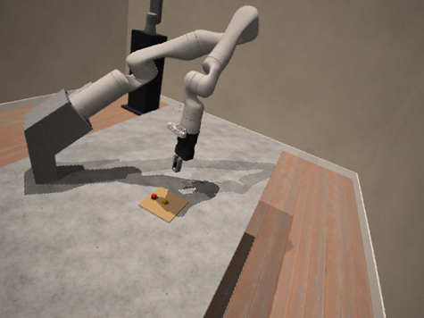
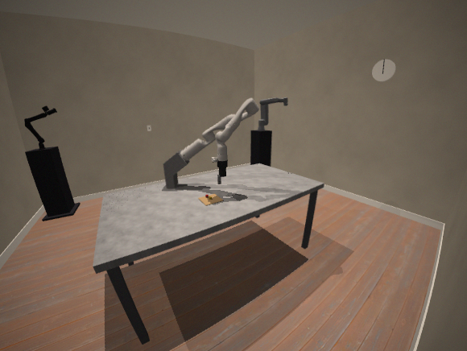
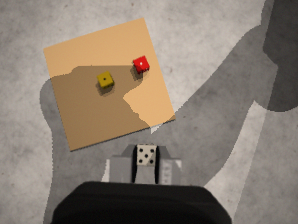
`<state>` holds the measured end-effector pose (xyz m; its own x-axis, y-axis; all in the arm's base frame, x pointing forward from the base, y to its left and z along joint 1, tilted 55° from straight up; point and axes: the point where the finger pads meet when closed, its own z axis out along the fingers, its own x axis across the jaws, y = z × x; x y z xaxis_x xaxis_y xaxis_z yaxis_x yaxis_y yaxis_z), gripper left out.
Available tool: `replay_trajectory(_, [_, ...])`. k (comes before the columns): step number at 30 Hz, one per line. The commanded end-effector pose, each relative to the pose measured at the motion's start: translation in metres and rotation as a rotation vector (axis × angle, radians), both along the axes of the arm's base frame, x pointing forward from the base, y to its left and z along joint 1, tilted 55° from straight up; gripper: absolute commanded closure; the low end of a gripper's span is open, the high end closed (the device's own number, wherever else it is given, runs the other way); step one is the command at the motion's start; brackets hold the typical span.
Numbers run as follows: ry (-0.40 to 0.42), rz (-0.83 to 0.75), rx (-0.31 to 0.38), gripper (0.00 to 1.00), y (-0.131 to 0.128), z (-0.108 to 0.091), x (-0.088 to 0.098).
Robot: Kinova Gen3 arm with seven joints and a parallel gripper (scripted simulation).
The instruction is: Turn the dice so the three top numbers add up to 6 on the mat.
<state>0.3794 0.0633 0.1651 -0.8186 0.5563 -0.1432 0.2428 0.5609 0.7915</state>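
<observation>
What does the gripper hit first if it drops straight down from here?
Probably bare table just off the mat edge, not the red die or yellow die. The gripper, holding the white die, points down; depth is unclear, so it might clip the mat.

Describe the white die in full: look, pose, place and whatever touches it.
The white die is a small pale cube with black pips; the face toward the wrist camera seems to show five. It is clamped between the end effector fingers, held in the air just beyond the near edge of the tan mat, touching nothing else.
</observation>
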Motion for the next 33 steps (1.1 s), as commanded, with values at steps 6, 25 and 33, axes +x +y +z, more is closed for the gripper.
replay_trajectory(6, [-0.163,0.149,-0.134,0.66,-0.002,0.003,0.006])
replay_trajectory(25, [-0.548,0.522,-0.464,0.66,-0.002,0.015,0.019])
replay_trajectory(33, [-0.684,0.655,-0.581,0.66,0.001,0.020,0.022])
